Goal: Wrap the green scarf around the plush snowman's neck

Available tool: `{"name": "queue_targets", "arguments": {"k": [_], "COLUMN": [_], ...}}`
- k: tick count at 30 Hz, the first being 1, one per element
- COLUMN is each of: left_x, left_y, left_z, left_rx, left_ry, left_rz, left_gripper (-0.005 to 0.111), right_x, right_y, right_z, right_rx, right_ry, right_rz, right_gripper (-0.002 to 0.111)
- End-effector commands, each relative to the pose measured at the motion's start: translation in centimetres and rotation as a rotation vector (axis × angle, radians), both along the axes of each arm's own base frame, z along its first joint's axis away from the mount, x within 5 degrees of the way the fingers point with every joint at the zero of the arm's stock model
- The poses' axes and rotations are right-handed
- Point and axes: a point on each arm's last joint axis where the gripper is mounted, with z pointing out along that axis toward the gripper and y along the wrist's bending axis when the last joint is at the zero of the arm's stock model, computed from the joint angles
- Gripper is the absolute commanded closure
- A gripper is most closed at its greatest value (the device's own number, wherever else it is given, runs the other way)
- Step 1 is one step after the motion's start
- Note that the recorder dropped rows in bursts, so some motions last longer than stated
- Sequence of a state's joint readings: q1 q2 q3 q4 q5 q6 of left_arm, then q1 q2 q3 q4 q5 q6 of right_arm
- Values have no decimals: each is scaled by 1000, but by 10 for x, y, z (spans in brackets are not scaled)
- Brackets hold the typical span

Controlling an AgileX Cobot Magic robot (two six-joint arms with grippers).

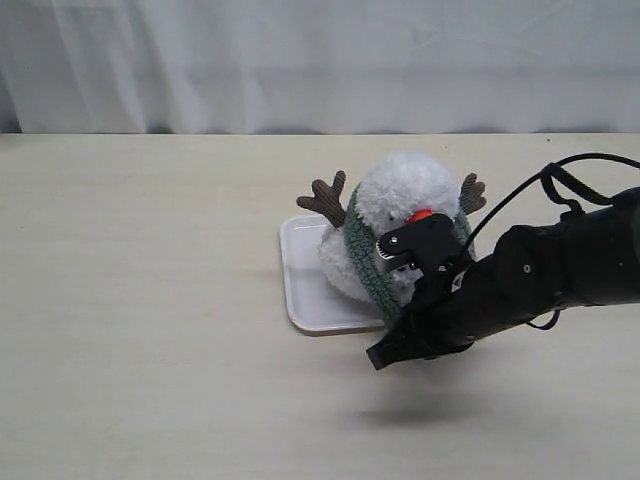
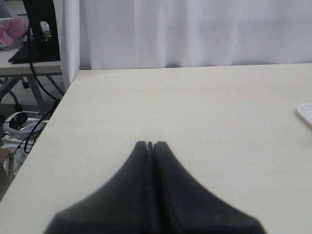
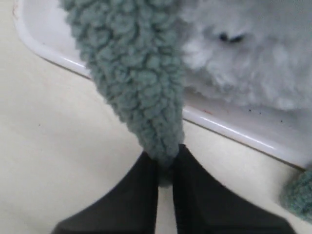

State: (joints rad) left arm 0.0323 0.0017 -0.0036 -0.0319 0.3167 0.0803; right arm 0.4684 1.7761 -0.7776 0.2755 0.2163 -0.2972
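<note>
Now the right arm [image 1: 540, 275] reaches in from the right side, low over the surface [image 1: 150, 300], up to the front of the snowman [image 1: 405, 185]. Its gripper [image 3: 165, 163] is pinched closed on the end of the scarf [image 3: 141, 83], which runs down the snowman's front from beside its head. The snowman sits on a white tray [image 1: 300, 270]. The left gripper [image 2: 151, 144] is closed and holds nothing.

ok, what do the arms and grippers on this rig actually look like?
Right arm: bulky, rounded and matte black, with a thin black cable looping above it. No markings are legible. Left gripper and right gripper: plain matte black wedges that taper to narrow tips.
</note>
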Motion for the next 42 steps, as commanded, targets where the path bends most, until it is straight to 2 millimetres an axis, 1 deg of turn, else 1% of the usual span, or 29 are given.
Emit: {"name": "queue_targets", "arguments": {"k": [1, 6, 13, 16, 19, 22, 25, 31, 37, 42], "left_x": [0, 0, 0, 0, 0, 0, 0, 0, 0, 0], "left_y": [0, 0, 0, 0, 0, 0, 0, 0, 0, 0], "left_z": [0, 0, 0, 0, 0, 0, 0, 0, 0, 0], "left_rx": [-9, -9, -9, -9, -9, -9, -11, -11, -11, -11], "left_ry": [-7, -7, -7, -7, -7, -7, -7, -7, -7, -7], "left_rz": [2, 2, 2, 2, 2, 2, 2, 2, 2, 2], "left_gripper": [107, 107, 107, 107, 107, 107, 107, 107, 107, 107], "right_x": [-4, -5, -11, -14, -16, -16, -14, -12, -9, -8], "right_y": [-1, -2, -6, -11, -21, -30, -33, -35, -42, -41], "right_z": [-2, 2, 31, 41, 47, 48, 47, 36, 37, 32], "right_rx": [-33, -48, -51, -96, -179, -258, -273, -329, -377, -379], "right_ry": [19, 21, -36, -48, -48, -46, -51, -27, -53, -45], "right_rz": [63, 93, 124, 141, 100, 37, -25, -8, -95, -96], "right_gripper": [104, 104, 104, 104, 104, 104, 104, 104, 104, 104]}}
